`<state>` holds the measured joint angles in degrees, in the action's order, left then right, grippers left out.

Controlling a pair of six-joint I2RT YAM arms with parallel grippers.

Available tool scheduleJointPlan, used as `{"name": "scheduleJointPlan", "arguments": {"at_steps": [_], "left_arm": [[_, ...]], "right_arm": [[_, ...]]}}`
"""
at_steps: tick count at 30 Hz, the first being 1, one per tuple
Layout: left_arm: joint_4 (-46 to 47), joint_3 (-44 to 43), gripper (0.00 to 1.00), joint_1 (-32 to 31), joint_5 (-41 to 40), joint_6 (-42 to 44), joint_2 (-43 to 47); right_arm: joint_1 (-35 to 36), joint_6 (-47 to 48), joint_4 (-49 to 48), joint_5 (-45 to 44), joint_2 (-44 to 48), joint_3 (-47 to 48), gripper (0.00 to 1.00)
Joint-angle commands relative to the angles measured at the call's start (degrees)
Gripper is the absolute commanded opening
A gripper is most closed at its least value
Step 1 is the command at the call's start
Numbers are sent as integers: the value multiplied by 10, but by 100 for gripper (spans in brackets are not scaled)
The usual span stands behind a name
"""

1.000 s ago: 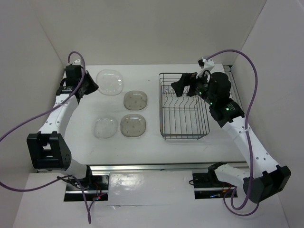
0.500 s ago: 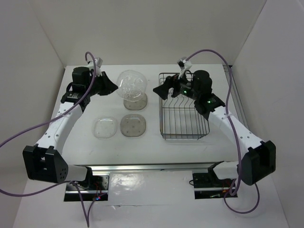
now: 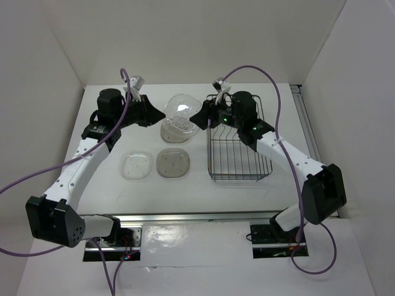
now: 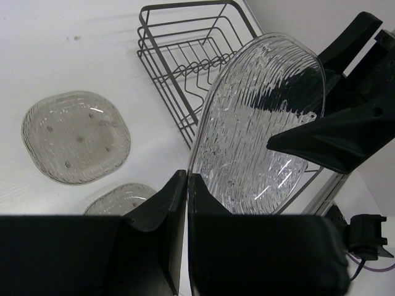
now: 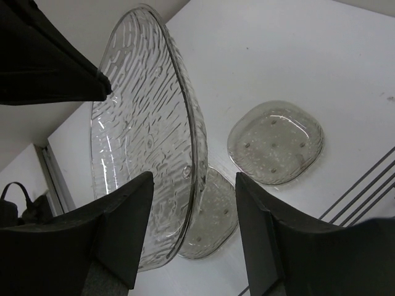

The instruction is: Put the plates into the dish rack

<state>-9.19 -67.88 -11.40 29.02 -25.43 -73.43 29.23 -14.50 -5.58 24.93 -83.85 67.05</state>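
Observation:
My left gripper (image 3: 162, 116) is shut on the rim of a large clear ribbed plate (image 3: 179, 113), holding it upright in the air just left of the dish rack (image 3: 237, 145). In the left wrist view its fingertips (image 4: 187, 179) pinch the lower edge of that plate (image 4: 259, 117). My right gripper (image 3: 196, 118) is open, its fingers straddling the opposite rim of the plate (image 5: 142, 135); the right finger (image 5: 259, 209) stands clear of it. On the table lie two greyish-tan plates (image 3: 173, 163) (image 3: 174, 132) and a small clear plate (image 3: 136, 165).
The dark wire rack (image 4: 179, 68) holds nothing between its tines. White walls close in the table at the back and both sides. Purple cables arch over both arms.
The left arm lifted the clear plate off the back left of the table and carried it right, upright. The right gripper came left from over the rack to the plate and its jaws narrowed.

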Motion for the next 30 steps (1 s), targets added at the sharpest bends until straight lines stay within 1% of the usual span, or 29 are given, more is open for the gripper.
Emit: {"name": "scheduleJointPlan", "arguments": {"at_steps": [1,3,5,7,9,11,12,15,21,22,27,29,30], "left_arm": [[35,-2,0,1,15,12,14],[29,-2,0,1,10,12,14],[29,-7,0,1,10,12,8],[29,-7,0,1,4,12,8],[29,-7,0,1,-1,12,3],[22,-7,0,1,-16,6,3],[16,-12,0,1,-24,6,3],[11,-12,0,1,-34,6,-2],[11,-17,0,1,-40,6,-8],[6,-17,0,1,-40,6,-8],[6,-17,0,1,-40,6,-8],[6,-17,0,1,-40,6,-8],[6,-17,0,1,-46,6,-8]], "right_arm": [[7,0,-44,-14,2,34,62],[7,0,-50,-20,2,34,61],[7,-5,-50,-25,2,34,51],[13,-5,-50,-25,2,34,46],[13,-5,-50,-31,2,34,46],[13,-5,-44,-31,2,34,52],[13,-5,-44,-31,2,34,52],[13,-5,-39,-37,2,34,58],[13,0,-34,-49,7,40,58],[13,0,-34,-54,7,40,54],[13,0,-34,-54,7,40,41],[13,0,-34,-59,1,40,32],[13,0,-34,-59,1,40,24]]}}
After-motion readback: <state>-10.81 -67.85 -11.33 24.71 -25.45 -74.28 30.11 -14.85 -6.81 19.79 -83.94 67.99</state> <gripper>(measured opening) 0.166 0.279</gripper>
